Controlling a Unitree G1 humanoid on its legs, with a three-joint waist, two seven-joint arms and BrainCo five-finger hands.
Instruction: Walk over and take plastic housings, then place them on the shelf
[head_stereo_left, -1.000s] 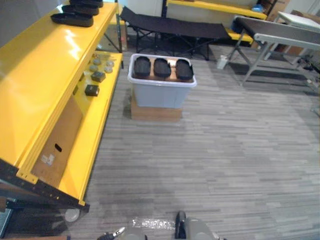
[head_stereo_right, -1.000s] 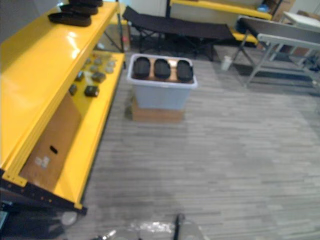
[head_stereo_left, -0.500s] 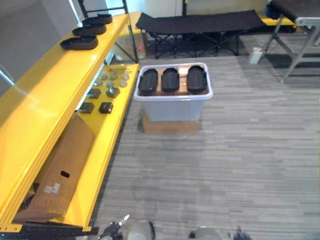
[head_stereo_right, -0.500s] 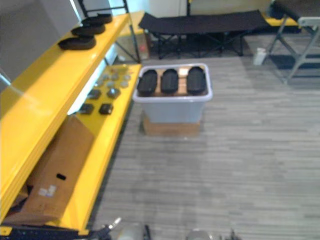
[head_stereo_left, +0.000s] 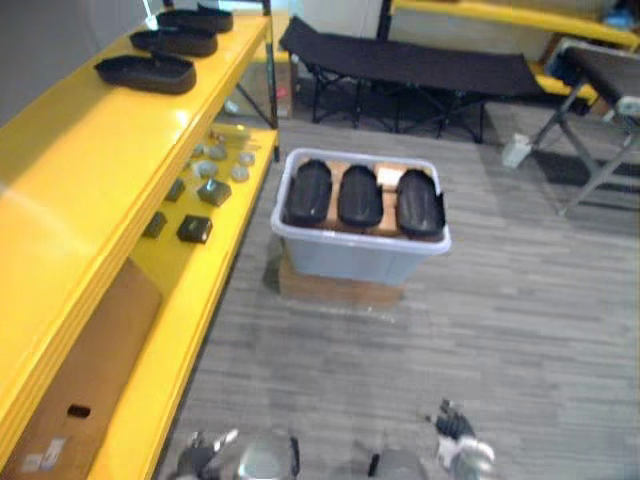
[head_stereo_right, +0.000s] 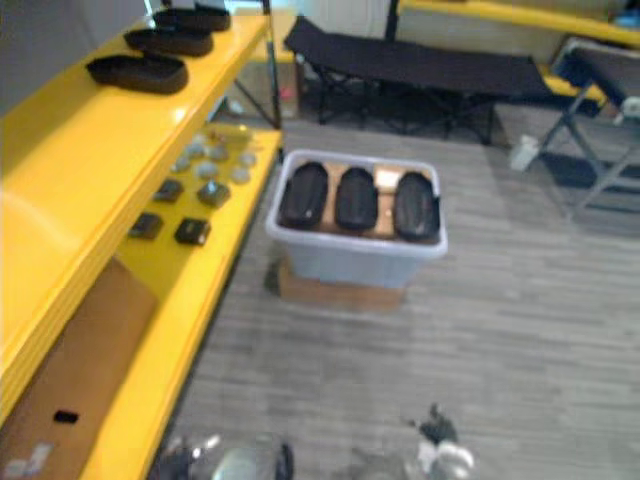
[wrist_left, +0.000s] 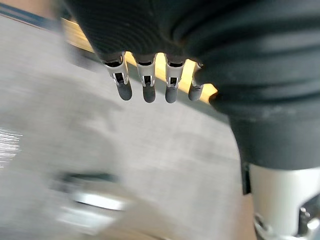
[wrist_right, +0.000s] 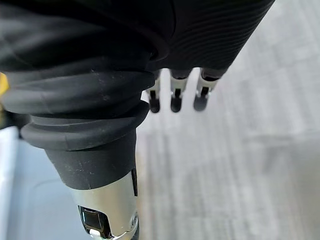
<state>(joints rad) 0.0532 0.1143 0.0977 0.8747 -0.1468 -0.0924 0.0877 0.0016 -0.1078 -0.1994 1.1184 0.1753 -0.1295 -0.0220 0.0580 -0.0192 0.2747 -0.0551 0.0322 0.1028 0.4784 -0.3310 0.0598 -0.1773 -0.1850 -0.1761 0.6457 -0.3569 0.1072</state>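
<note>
Three black oval plastic housings (head_stereo_left: 360, 197) lie side by side in a pale grey bin (head_stereo_left: 355, 253) on the floor ahead. More black housings (head_stereo_left: 145, 72) rest on the top board of the yellow shelf (head_stereo_left: 70, 190) to my left. My left hand (head_stereo_left: 205, 455) hangs low at the lower edge, and its fingers (wrist_left: 145, 86) are straight and hold nothing. On the other side my right hand (head_stereo_left: 456, 438) hangs low too, its fingers (wrist_right: 175, 97) relaxed over bare floor. Both hands are well short of the bin.
The bin stands on a flat cardboard box (head_stereo_left: 340, 290). The lower shelf board carries small dark and grey parts (head_stereo_left: 195, 228) and a large cardboard box (head_stereo_left: 75, 400). A black folding cot (head_stereo_left: 420, 65) stands behind the bin. Metal table legs (head_stereo_left: 600, 150) and a white cup (head_stereo_left: 513, 150) are at the right.
The camera has moved: the bin now looks nearer and larger. My right hand has come further into view at the lower edge.
</note>
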